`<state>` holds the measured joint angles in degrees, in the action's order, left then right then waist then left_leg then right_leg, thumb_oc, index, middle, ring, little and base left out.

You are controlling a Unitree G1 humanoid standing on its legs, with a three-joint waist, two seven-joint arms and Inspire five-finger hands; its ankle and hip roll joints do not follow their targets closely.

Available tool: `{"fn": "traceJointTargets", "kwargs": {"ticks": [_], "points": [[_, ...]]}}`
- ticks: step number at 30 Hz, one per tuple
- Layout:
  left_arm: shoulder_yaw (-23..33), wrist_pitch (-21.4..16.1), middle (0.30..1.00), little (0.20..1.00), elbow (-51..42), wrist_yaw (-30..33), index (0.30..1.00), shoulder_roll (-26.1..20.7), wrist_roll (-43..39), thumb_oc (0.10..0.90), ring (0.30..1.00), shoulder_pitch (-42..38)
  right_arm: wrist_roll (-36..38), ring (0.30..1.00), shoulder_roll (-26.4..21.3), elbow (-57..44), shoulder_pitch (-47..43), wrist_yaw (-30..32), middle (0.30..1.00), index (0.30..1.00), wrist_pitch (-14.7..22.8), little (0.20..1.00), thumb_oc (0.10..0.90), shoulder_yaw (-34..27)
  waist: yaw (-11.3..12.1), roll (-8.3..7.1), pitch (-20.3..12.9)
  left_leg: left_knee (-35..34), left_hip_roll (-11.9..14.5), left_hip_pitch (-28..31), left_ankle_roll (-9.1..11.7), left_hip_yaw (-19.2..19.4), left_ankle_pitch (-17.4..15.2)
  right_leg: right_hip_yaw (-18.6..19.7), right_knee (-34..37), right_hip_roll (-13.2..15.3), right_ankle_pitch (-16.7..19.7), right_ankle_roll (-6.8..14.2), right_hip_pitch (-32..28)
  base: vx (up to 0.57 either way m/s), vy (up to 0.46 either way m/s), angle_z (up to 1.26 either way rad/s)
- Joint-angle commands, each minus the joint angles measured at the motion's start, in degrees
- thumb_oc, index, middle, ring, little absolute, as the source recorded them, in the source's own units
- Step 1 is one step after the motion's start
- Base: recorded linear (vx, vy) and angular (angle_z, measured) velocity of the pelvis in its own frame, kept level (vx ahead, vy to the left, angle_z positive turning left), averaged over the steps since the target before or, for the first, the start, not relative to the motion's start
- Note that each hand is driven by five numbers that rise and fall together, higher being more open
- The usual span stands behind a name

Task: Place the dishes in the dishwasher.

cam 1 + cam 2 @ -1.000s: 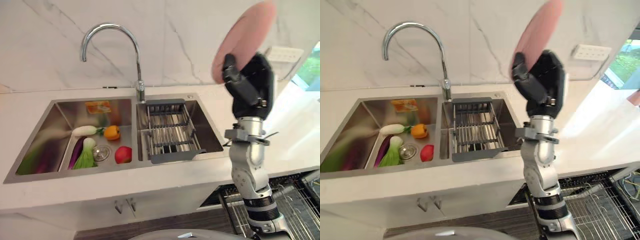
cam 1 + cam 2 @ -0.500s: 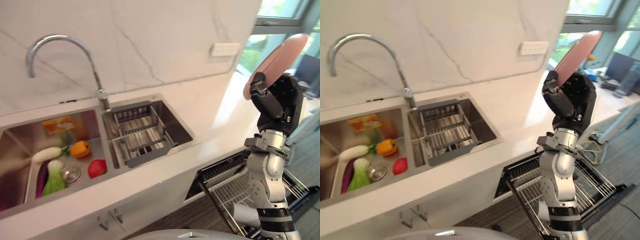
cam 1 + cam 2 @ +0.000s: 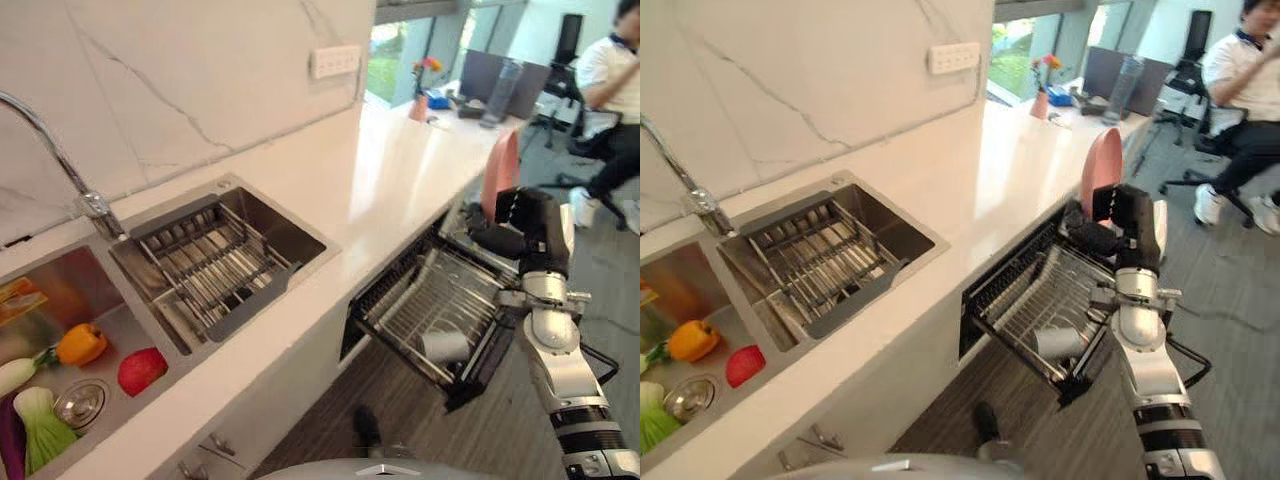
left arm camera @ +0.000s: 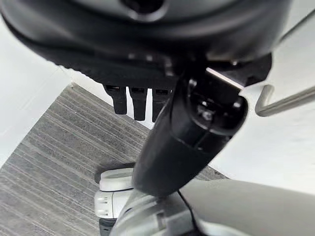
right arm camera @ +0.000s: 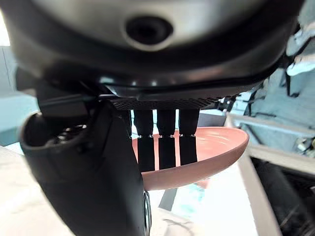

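The right hand (image 3: 1118,226) grips one pink plate (image 3: 1100,173) on edge, fingers (image 5: 166,137) curled round it; below them, one dishwasher rack (image 3: 440,305) holds one cup (image 3: 443,346).

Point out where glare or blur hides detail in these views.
Left eye view: window glare whitens the countertop; the pink plate in the right hand stays readable. Right wrist view: bright backlight washes out what lies below the plate. Left wrist view: the left hand is blurred from closeness.

One pink plate (image 3: 1101,172), one cup (image 3: 1056,343) (racked), one person (image 3: 1250,70).
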<state>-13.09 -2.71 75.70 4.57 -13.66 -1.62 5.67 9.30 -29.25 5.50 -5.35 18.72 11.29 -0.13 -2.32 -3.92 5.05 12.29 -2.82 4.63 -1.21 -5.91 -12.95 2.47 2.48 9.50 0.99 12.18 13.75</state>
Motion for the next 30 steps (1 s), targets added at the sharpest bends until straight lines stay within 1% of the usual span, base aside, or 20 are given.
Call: {"fn": "traceJointTargets", "kwargs": {"ticks": [1, 2, 3, 4, 5, 6, 8, 9, 10, 11, 12, 14, 16, 18, 20, 21, 24, 25, 26, 30], "points": [[-0.6, -2.2, 0.900, 0.900, -2.0, -2.8, 0.900, 4.4, 1.4, 0.800, 0.900, -2.0, -4.8, 0.300, -5.8, -4.7, -12.5, -0.8, 0.300, 0.300, 2.6, 0.300, 0.400, -1.7, 2.5, 2.66, 3.2, -7.9, 1.9, 6.0, 0.6, 4.7, -3.1, -11.9, -3.0, 3.9, 8.1, 0.3, -3.3, -0.19, -0.002, -1.69], [0.3, -1.9, 0.900, 0.900, -1.4, -2.9, 0.900, 4.1, 1.8, 0.800, 0.900, -0.9, -5.3, 0.300, -5.6, -2.9, -13.3, -1.8, 0.300, 0.300, 2.1, 0.300, 0.400, 0.5, 3.8, 2.83, 3.5, -8.2, 1.9, 6.2, 0.5, 6.7, -2.8, -18.1, -2.5, 5.5, 7.9, -0.3, -3.7, -0.07, -0.008, -1.27], [1.2, -1.6, 0.900, 0.900, -0.9, -3.2, 0.900, 3.9, 1.9, 0.800, 0.900, 0.1, -6.4, 0.300, -5.4, -2.2, -13.9, -2.8, 0.300, 0.300, 1.6, 0.300, 0.400, 2.2, 4.5, 2.62, 3.2, -8.7, 1.7, 6.3, 0.4, 8.1, -2.3, -21.8, -2.1, 6.9, 8.0, -0.7, -4.2, -0.09, -0.029, -0.79], [2.5, -1.5, 0.900, 0.900, 0.1, -3.3, 0.900, 3.6, 1.9, 0.800, 0.900, 0.9, -7.7, 0.300, -5.3, -1.4, -14.1, -3.7, 0.300, 0.300, 1.0, 0.300, 0.400, 3.5, 5.1, 2.44, 3.2, -9.0, 1.9, 6.5, 0.3, 9.3, -2.0, -23.6, -2.5, 8.0, 8.4, -0.9, -4.0, -0.03, -0.079, -0.87], [3.8, -1.5, 0.900, 0.900, 0.7, -3.6, 0.900, 3.5, 1.6, 0.800, 0.900, 1.2, -9.4, 0.300, -5.4, -0.4, -13.9, -4.5, 0.300, 0.300, 0.4, 0.300, 0.400, 4.2, 5.6, 2.48, 3.2, -9.3, 2.5, 6.5, 0.5, 9.7, -1.5, -23.2, -3.3, 9.3, 8.7, -0.4, -3.8, -0.03, -0.113, -1.11], [4.3, -1.6, 0.900, 0.900, 0.8, -3.8, 0.900, 3.5, 1.5, 0.800, 0.900, 1.5, -10.5, 0.300, -5.6, 0.6, -13.6, -4.9, 0.300, 0.300, 0.0, 0.300, 0.400, 4.7, 6.1, 2.65, 3.6, -9.4, 3.0, 6.2, 0.7, 9.9, -1.1, -21.2, -4.7, 10.2, 8.7, 0.0, -3.8, -0.06, -0.135, -0.88], [4.4, -1.4, 0.900, 0.900, 0.9, -3.8, 0.900, 2.6, 1.7, 0.800, 0.900, 1.3, -10.8, 0.300, -5.9, 3.3, -13.0, -6.3, 0.300, 0.300, -0.4, 0.300, 0.400, 6.2, 6.5, 2.69, 4.3, -8.9, 3.4, 4.6, 1.0, 9.0, -0.1, -15.0, -8.0, 11.1, 7.4, -0.2, -5.0, -0.11, -0.123, -0.23], [4.1, -1.4, 0.900, 0.900, 1.2, -3.7, 0.900, 2.1, 2.1, 0.800, 0.900, 1.1, -10.1, 0.300, -6.0, 4.5, -12.6, -6.3, 0.300, 0.300, -0.5, 0.300, 0.400, 6.6, 7.2, 2.71, 4.3, -8.2, 3.7, 3.5, 1.3, 8.4, 0.0, -13.2, -8.4, 11.4, 6.3, -0.3, -6.7, -0.08, -0.174, 0.38], [3.4, -1.5, 0.900, 0.900, 1.8, -3.9, 0.900, 2.0, 2.4, 0.800, 0.900, 1.0, -9.7, 0.300, -5.5, 6.9, -12.7, -6.2, 0.300, 0.300, -0.6, 0.300, 0.400, 7.0, 8.0, 1.99, 3.8, -7.9, 3.2, 2.2, 1.5, 7.9, 0.5, -12.6, -7.2, 12.1, 6.2, -0.1, -8.4, -0.01, -0.191, 0.30], [3.6, -1.7, 0.900, 0.900, 2.2, -4.0, 0.900, 2.0, 2.0, 0.800, 0.900, 1.5, -10.7, 0.300, -5.3, 8.7, -13.9, -6.4, 0.300, 0.300, -1.1, 0.300, 0.400, 8.0, 8.2, 1.76, 3.6, -7.7, 3.4, 2.1, 1.9, 7.7, 0.4, -12.7, -6.5, 12.2, 7.0, 0.3, -8.5, 0.04, -0.218, 0.20], [3.5, -1.8, 0.900, 0.900, 2.2, -4.3, 0.900, 1.8, 1.8, 0.800, 0.900, 1.4, -11.3, 0.300, -5.3, 10.1, -14.6, -6.4, 0.300, 0.300, -0.9, 0.300, 0.400, 9.2, 8.8, 1.42, 3.1, -7.5, 3.5, 1.7, 2.2, 7.7, 0.4, -13.7, -5.5, 11.9, 6.8, 0.7, -9.4, 0.09, -0.230, 0.10], [3.4, -2.1, 0.900, 0.900, 1.3, -4.0, 0.900, 1.9, 0.2, 0.800, 0.900, 1.8, -13.2, 0.300, -6.0, 15.9, -16.2, -6.3, 0.300, 0.300, -1.5, 0.300, 0.400, 11.7, 9.8, 1.62, 2.6, -7.3, 4.8, 1.4, 3.1, 7.0, 0.4, -15.3, -3.1, 10.8, 6.4, 0.7, -10.1, 0.10, -0.287, 0.22], [2.5, -2.8, 0.900, 0.900, -0.6, -3.0, 0.900, 2.0, -1.4, 0.800, 0.900, 1.3, -14.3, 0.300, -7.2, 20.1, -20.7, -6.2, 0.300, 0.300, -1.7, 0.300, 0.400, 16.0, 10.4, 3.15, 2.5, -8.6, 7.5, 0.3, 4.8, 5.9, 2.6, -17.9, 1.1, 8.7, 6.4, 0.6, -11.5, 0.04, -0.266, 0.28], [2.6, -2.8, 0.900, 0.900, -0.6, -3.0, 0.900, 2.1, -1.4, 0.800, 0.900, 1.3, -14.3, 0.300, -7.2, 20.3, -20.9, -6.1, 0.300, 0.300, -1.6, 0.300, 0.400, 16.2, 10.2, 3.30, 2.4, -8.8, 7.6, 0.3, 4.9, 5.8, 2.7, -18.1, 1.3, 8.5, 6.4, 0.5, -11.6, -0.01, -0.076, 0.22], [0.6, -2.7, 0.900, 0.900, -0.2, -3.0, 0.900, 2.6, -1.5, 0.800, 0.900, 1.4, -15.2, 0.300, -7.1, 24.2, -25.9, -6.0, 0.300, 0.300, -1.9, 0.300, 0.400, 20.0, 10.2, 4.94, 2.7, -11.7, 9.5, -0.6, 6.1, 4.8, 5.6, -19.8, 1.9, 7.1, 5.5, -0.3, -11.6, 0.01, -0.154, 0.44], [0.2, -2.7, 0.900, 0.900, -0.4, -2.9, 0.900, 2.7, -1.9, 0.800, 0.900, 1.3, -16.3, 0.300, -7.5, 24.9, -27.4, -5.9, 0.300, 0.300, -1.9, 0.300, 0.400, 21.3, 10.5, 5.30, 3.0, -12.5, 10.1, -0.9, 6.5, 4.5, 6.6, -20.3, 2.0, 6.8, 5.1, -0.5, -11.5, 0.01, -0.116, 0.45], [0.0, -2.8, 0.900, 0.900, -0.8, -2.9, 0.900, 2.9, -1.9, 0.800, 0.900, 1.4, -16.7, 0.300, -7.8, 25.8, -28.4, -5.6, 0.300, 0.300, -2.0, 0.300, 0.400, 21.9, 10.4, 5.59, 3.1, -13.2, 10.4, -1.2, 6.6, 4.2, 7.1, -20.4, 2.1, 6.5, 4.9, -0.7, -11.5, -0.01, -0.031, 0.17], [-0.6, -2.8, 0.900, 0.900, -1.3, -2.9, 0.900, 2.9, -2.0, 0.800, 0.900, 1.3, -17.3, 0.300, -8.3, 27.1, -29.7, -5.5, 0.300, 0.300, -2.1, 0.300, 0.400, 22.9, 10.7, 6.01, 3.3, -13.9, 10.7, -1.6, 6.7, 3.6, 7.8, -20.8, 2.1, 6.1, 4.6, -1.0, -11.5, 0.02, -0.069, 0.23], [-1.6, -3.0, 0.900, 0.900, -1.4, -3.0, 0.900, 2.8, -2.3, 0.800, 0.900, 1.6, -17.9, 0.300, -8.0, 31.2, -31.4, -5.3, 0.300, 0.300, -2.5, 0.300, 0.400, 24.9, 11.6, 6.57, 3.3, -15.2, 11.2, -1.9, 7.0, 2.3, 9.0, -21.9, 2.4, 5.5, 4.1, -1.3, -11.9, 0.01, -0.087, 0.28], [-2.0, -3.2, 0.900, 0.900, -1.6, -2.3, 0.900, 2.5, -3.9, 0.800, 0.900, 1.5, -19.2, 0.300, -7.1, 36.4, -35.4, -3.9, 0.300, 0.300, -4.0, 0.300, 0.400, 26.6, 12.2, 6.97, 5.2, -15.1, 11.4, -3.6, 7.3, 1.1, 9.8, -22.2, 2.0, 5.0, 4.1, -1.6, -10.8, -0.07, -0.035, 0.28]]}}
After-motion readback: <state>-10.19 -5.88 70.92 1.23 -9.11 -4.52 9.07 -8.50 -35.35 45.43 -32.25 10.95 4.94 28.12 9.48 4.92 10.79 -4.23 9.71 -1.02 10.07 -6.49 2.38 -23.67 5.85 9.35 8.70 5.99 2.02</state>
